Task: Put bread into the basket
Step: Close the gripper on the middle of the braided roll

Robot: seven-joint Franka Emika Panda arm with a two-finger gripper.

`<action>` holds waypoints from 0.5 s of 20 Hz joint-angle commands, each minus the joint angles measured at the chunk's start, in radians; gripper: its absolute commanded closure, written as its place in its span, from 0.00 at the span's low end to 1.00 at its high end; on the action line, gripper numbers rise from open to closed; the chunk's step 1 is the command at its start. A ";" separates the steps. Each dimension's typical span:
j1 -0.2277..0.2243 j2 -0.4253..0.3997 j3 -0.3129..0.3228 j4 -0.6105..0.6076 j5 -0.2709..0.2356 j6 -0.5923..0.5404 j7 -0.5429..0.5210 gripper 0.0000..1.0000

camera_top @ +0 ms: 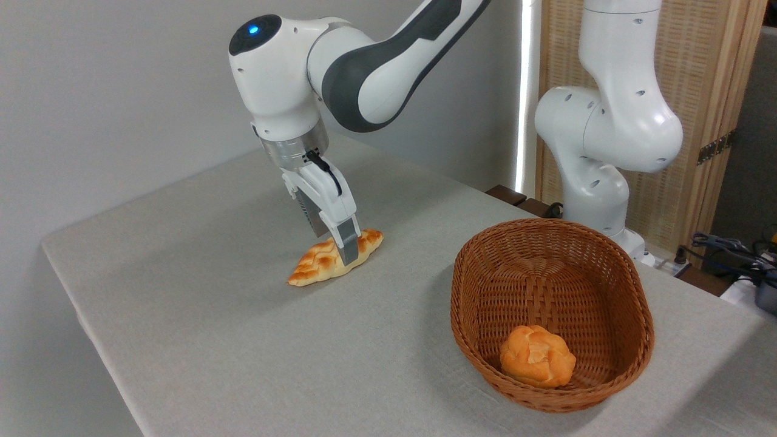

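A long braided loaf of bread [325,261], pale golden with toasted brown patches and pointed ends, lies flat on the bench [212,315], which is covered in a light grey, finely woven cloth. The loaf's plaited surface looks glossy and ridged. The white and grey two-finger tool [343,255] of the robot arm [364,73] reaches down at a slant onto the middle of the loaf; its near grey finger [348,243] stands against the loaf's front side, while the other finger is hidden behind it, so whether the tool is clenched on the bread or only set around it cannot be told.

Well to the right of the loaf stands an oval reddish-brown woven wicker basket [485,285] with deep sides and a tight plaited weave. Inside it, at the near end, rests a small round orange-golden bun [537,363] with a cracked, lumpy top. The braided loaf is outside the basket.
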 commanded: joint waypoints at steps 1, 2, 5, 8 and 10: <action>-0.001 0.001 -0.006 -0.017 -0.022 0.041 -0.012 0.00; -0.001 0.001 -0.006 -0.017 -0.022 0.041 -0.012 0.00; -0.001 0.001 -0.008 -0.022 -0.022 0.041 -0.012 0.00; -0.001 0.004 -0.017 -0.028 -0.022 0.044 -0.012 0.00; -0.001 0.010 -0.021 -0.034 -0.022 0.058 -0.012 0.00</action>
